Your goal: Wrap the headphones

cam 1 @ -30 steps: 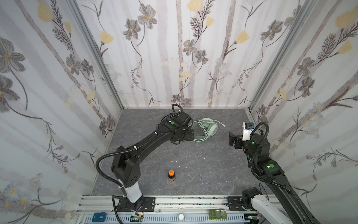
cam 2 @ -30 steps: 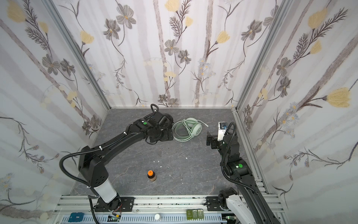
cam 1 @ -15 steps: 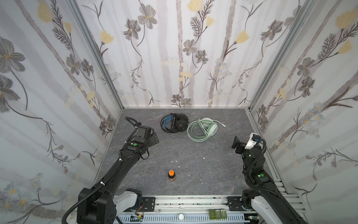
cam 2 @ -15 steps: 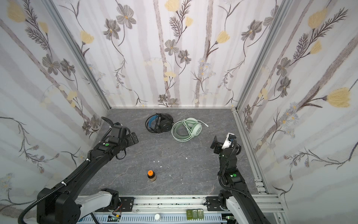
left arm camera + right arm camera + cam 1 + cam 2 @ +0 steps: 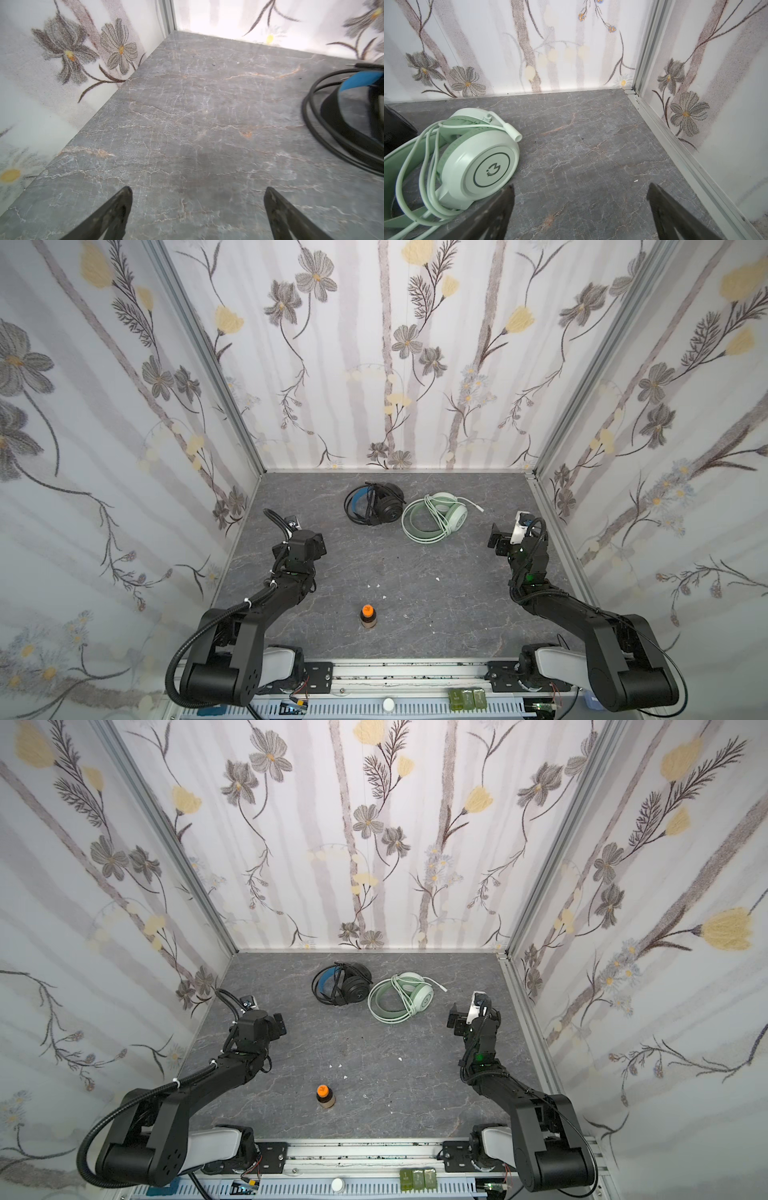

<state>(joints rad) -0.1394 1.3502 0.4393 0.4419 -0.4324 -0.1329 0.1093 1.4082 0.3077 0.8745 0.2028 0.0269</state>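
Two headphones lie side by side near the back wall in both top views. The black headphones point(image 5: 388, 508) point(image 5: 355, 988) have a blue inner headband and a cable looped around them; their edge point(image 5: 330, 113) shows in the left wrist view. The mint green headphones point(image 5: 455, 516) point(image 5: 422, 998) point(image 5: 477, 164) have a pale cable wound over the band. My left gripper point(image 5: 318, 547) point(image 5: 278, 1025) point(image 5: 197, 190) is open over bare floor, apart from the black pair. My right gripper point(image 5: 496, 537) point(image 5: 455, 1017) point(image 5: 581, 187) is open, just beside the mint ear cup, holding nothing.
A small orange-capped bottle point(image 5: 368, 616) point(image 5: 325, 1096) stands upright at the front centre of the grey marble floor point(image 5: 415, 572). Floral walls close in the left, back and right sides. Small white crumbs point(image 5: 376, 585) lie mid-floor.
My left gripper has drawn back from the black headphones to the left front. The right arm has shifted slightly. Both headphones lie still.
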